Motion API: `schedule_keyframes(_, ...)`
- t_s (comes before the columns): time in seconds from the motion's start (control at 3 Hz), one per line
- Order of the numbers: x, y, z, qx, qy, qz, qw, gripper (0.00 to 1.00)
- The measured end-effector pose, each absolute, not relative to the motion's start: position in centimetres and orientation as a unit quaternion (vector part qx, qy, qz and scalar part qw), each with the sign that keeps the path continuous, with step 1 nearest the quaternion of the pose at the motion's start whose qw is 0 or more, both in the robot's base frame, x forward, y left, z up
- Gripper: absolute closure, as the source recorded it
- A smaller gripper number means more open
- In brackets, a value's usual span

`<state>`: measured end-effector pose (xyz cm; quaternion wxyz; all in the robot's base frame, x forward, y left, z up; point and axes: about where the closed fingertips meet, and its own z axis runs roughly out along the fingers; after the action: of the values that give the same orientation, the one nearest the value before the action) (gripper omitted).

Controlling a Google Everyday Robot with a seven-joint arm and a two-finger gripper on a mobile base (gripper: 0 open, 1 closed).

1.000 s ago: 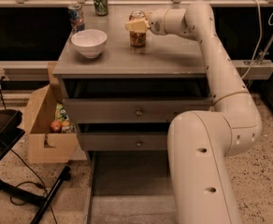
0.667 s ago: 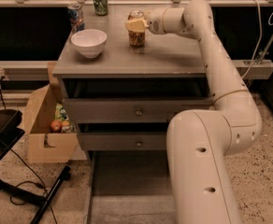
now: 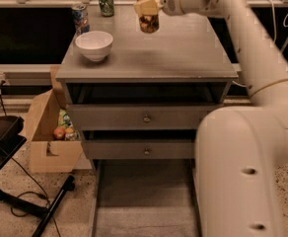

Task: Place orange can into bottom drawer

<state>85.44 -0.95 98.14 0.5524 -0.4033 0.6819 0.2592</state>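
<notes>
Carry step. The cream two-finger gripper (image 3: 147, 9) is over the back of the grey cabinet counter (image 3: 183, 58), jaws closed from above on the top of the small orange-gold metal drink can (image 3: 149, 23), so the can is held. The can is upright and well clear of the counter. It is right of the green drink can (image 3: 105, 0) and the blue-and-red drink can (image 3: 79, 18), and behind-right of the round white ceramic bowl (image 3: 93, 44), apart from all three. The long shallow grey bottom drawer (image 3: 144, 201) is pulled out at floor level in front of the cabinet, below the two knobbed grey drawers (image 3: 144, 117). Its floor is bare where visible, and its right side is hidden behind the robot's bulky white arm link (image 3: 242, 172). Judgement: grasp done, transfer to the drawer not yet done. The next move calls for bringing the can forward past the counter's front edge, then down a long way past both knobbed fronts into the tray. It should stay upright, with the jaws opening only on or just above the drawer floor. The arm link crowds the tray's right side, so left-centre looks the easier drop. The open brown cardboard box (image 3: 40, 132) stands left of the cabinet, out of the path.
</notes>
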Motion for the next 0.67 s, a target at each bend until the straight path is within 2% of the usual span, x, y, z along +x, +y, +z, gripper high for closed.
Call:
schedule_keyframes(0.33,81.4,-5.6,105.5,-0.368,0.673,0.230,0.599,1.00)
schedule_keyframes(0.67,74.6,-10.1,114.7,-0.327,0.641,0.190,0.668,1.00)
